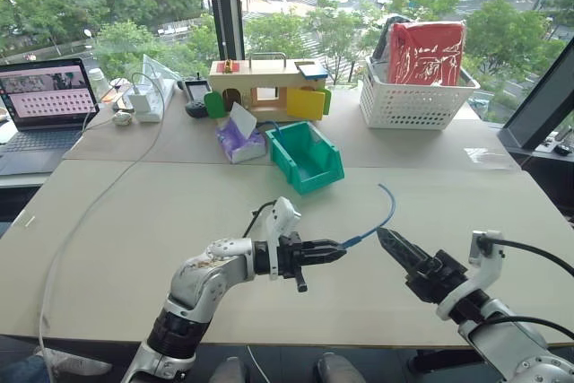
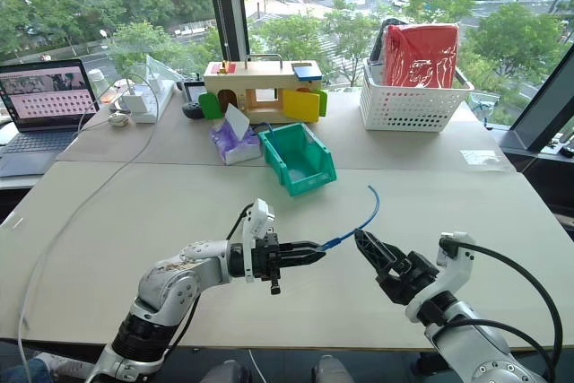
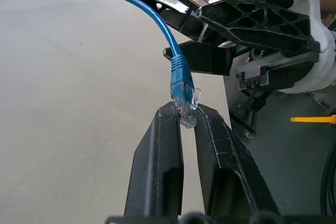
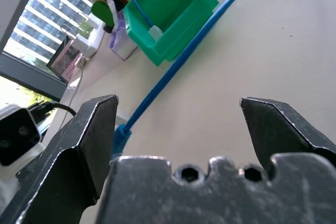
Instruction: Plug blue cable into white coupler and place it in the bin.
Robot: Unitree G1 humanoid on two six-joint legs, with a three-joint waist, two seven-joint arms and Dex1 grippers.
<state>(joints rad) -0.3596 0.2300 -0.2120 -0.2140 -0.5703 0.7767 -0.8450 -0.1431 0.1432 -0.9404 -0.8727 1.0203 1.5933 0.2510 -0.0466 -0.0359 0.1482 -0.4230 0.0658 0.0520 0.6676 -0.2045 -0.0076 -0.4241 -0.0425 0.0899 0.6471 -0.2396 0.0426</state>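
**Reader:** So, where is the blue cable right now?

**Describer:** It is held up above the bench [image 1: 134,213], near the front edge. The left pincer [image 1: 334,250] points sideways toward the robot's right and is clamped tight on the clear plug at one end of the blue cable [image 1: 386,208]. In the left wrist view the plug [image 3: 184,100] sits squeezed between the two black fingertips. From there the cable rises in a curve, and its far end hangs free in the air.

**Reader:** And the other pincer?

**Describer:** The right pincer [image 1: 386,238] is just beside the left one, tip facing tip, close to the held plug but not touching it. Its fingers [image 4: 86,145] are spread wide with nothing between them. In the right wrist view the cable passes across the gap in front of them.

**Reader:** Where is the bin?

**Describer:** The bin [image 1: 309,157], teal-green with a low sloped front, stands farther back on the bench, well apart from both pincers. In the right wrist view a small white block [image 4: 155,33] with a thin blue cord lies inside it; I cannot tell whether that is the white coupler.

**Reader:** What else is on the bench?

**Describer:** A purple tissue pack [image 1: 239,139] sits just beside the bin on its left. Behind them is a wooden toy house [image 1: 267,87]. A white lattice basket [image 1: 414,100] holding something red stands at the back right, and an open laptop [image 1: 40,100] at the far left.
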